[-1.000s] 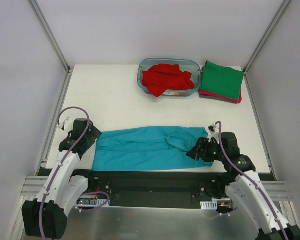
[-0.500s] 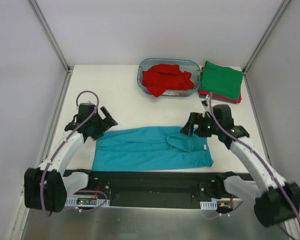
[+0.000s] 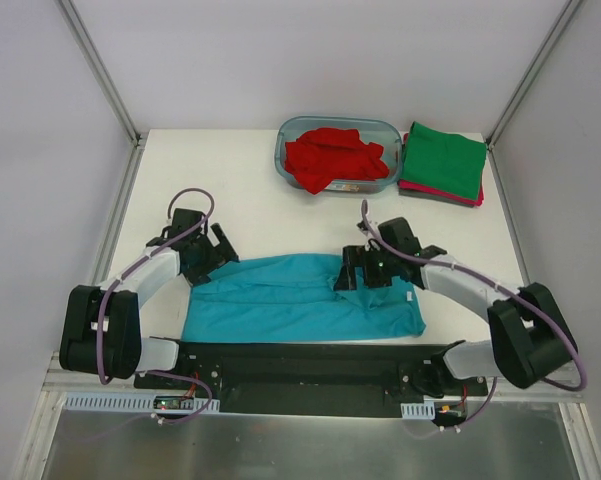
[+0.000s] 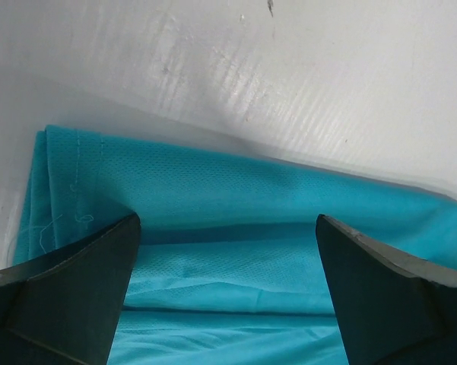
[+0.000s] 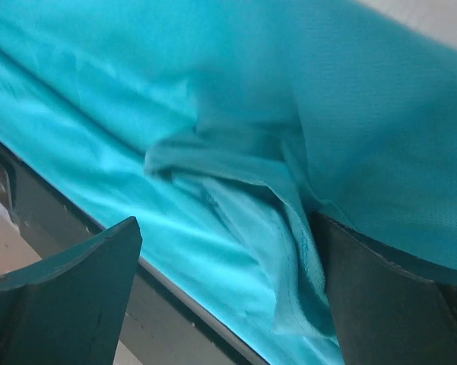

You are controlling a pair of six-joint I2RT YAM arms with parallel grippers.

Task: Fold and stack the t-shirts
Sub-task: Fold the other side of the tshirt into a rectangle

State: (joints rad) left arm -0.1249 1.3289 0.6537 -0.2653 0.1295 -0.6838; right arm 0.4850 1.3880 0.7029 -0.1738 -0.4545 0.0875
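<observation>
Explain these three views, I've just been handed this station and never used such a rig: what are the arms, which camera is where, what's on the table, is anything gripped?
The wide picture looks down from above and behind two robot arms bolted at the near edge of the white table. The other two come from cameras on the wrists, so the dark wedges at their bottom corners are each arm's own fingers. The left gripper and right gripper are both open and hold nothing; each is at the far edge of the teal-blue t-shirt, which lies part-folded in front of the arms. At the back, a red t-shirt is bunched in a clear tub, and beside it a folded green t-shirt lies on a magenta t-shirt.
</observation>
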